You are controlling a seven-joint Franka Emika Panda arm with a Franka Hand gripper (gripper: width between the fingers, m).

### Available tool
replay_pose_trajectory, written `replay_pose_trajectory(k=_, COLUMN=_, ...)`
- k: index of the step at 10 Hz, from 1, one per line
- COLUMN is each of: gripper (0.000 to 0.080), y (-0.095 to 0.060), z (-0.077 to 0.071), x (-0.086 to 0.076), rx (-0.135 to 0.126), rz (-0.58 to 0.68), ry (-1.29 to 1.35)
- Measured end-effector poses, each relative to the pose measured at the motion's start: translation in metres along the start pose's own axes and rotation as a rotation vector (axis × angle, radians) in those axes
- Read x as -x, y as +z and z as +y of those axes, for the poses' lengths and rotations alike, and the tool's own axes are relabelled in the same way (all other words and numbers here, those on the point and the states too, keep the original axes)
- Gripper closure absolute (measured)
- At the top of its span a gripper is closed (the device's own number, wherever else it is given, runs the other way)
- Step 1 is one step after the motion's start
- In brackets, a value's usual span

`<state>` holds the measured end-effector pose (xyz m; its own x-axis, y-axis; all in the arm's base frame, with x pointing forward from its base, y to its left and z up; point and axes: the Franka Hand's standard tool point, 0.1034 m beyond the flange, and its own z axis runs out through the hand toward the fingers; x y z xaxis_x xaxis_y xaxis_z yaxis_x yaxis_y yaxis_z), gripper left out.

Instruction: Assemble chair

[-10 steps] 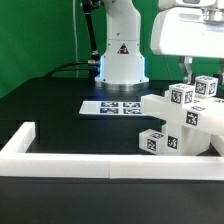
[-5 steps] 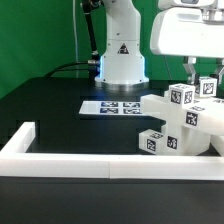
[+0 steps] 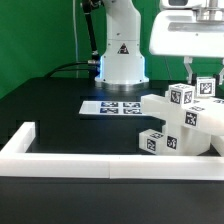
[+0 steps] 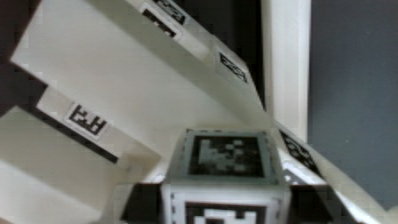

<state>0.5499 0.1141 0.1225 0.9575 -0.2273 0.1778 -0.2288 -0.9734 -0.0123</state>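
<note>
A: Scanning from the exterior view's left: the long white rail (image 3: 60, 152) fences the black tabletop (image 3: 50, 108), then the marker board (image 3: 112, 106) lies flat in front of the robot base (image 3: 120, 60).

B: And at the exterior view's right, the chair (image 3: 185, 125), part-built, sits tucked against that rail, likely so it cannot slide.

A: What about the jaws?

B: The gripper (image 3: 195, 68) hangs right above a small tagged nut, jaws nearly closed. They seem pinched on it, probably turning it to screw it on.
</note>
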Motion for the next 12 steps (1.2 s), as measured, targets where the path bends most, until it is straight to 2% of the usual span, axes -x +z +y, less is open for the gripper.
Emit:
replay_pose_trajectory(k=8, gripper=0.0515, y=0.0000, z=-0.0028, x=0.0014, rx=-0.019, rz=-0.011, ry=0.505)
replay_pose_trajectory(k=9, gripper=0.0438, y=0.0003, z=-0.0027, x=0.0016, rx=-0.018, rz=-0.012, ry=0.520)
replay_pose_trajectory(k=10, gripper=0.0438, y=0.0004, z=-0.0026, x=0.0016, rx=-0.017, rz=-0.011, ry=0.493)
replay_pose_trajectory(k=11, gripper=0.0255, y=0.0002, z=-0.0032, x=0.0018, rx=-0.016, rz=-0.012, ry=0.427)
replay_pose_trajectory(k=12, gripper=0.0172, y=-0.0001, z=-0.0044, x=0.0022, rx=-0.017, rz=-0.011, ry=0.387)
